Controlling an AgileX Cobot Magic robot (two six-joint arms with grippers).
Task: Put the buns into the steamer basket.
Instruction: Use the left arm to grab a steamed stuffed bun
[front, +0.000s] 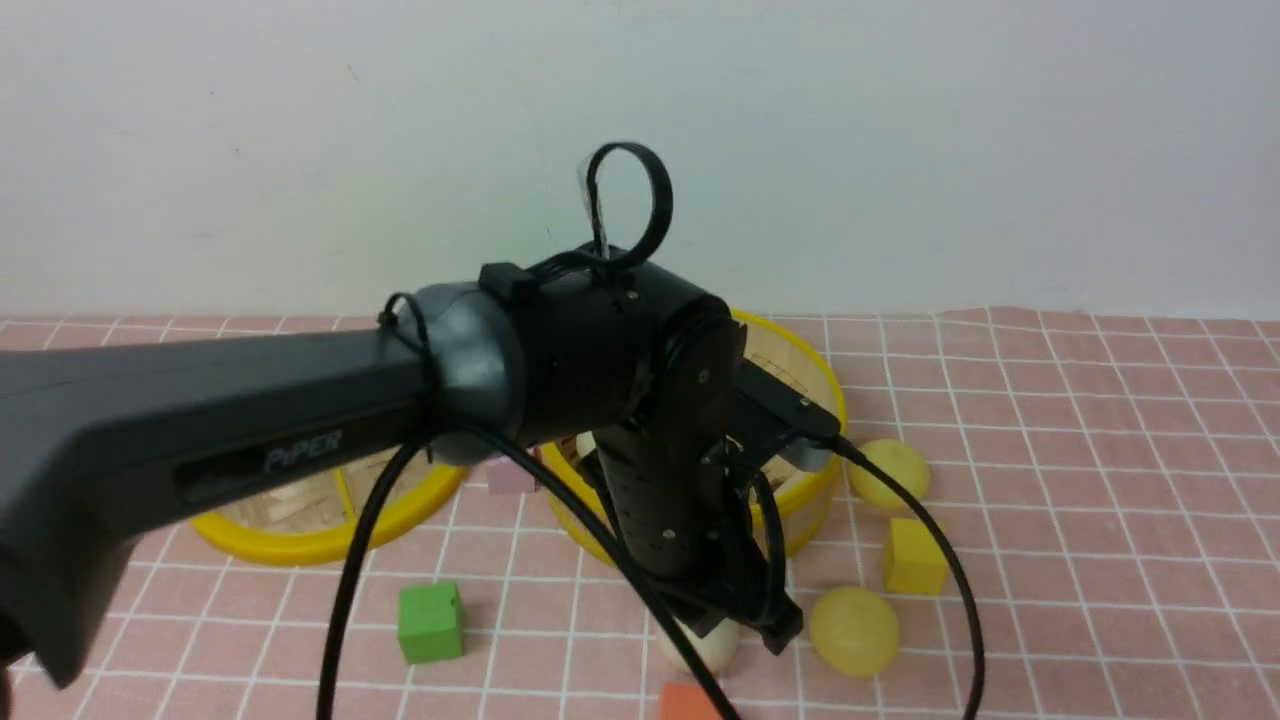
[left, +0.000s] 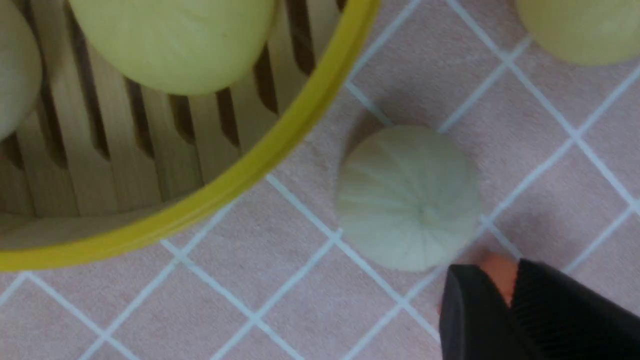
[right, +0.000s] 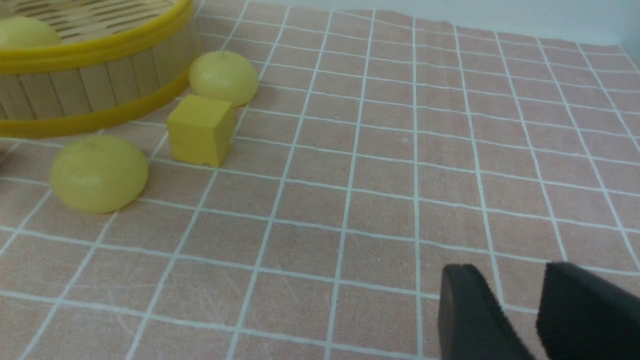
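Left wrist view: pleated dome bun (left: 407, 197) beside left gripper (left: 491, 270) (jaws ajar, empty).

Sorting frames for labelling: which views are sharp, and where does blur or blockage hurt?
Front view: the left arm, close and soft, blocks most of the steamer basket. Left wrist view: slightly blurred throughout; the off-white bun shows its pleats only faintly. Right wrist view: sharpest, evenly lit, faint shadow under the nearer yellow bun.
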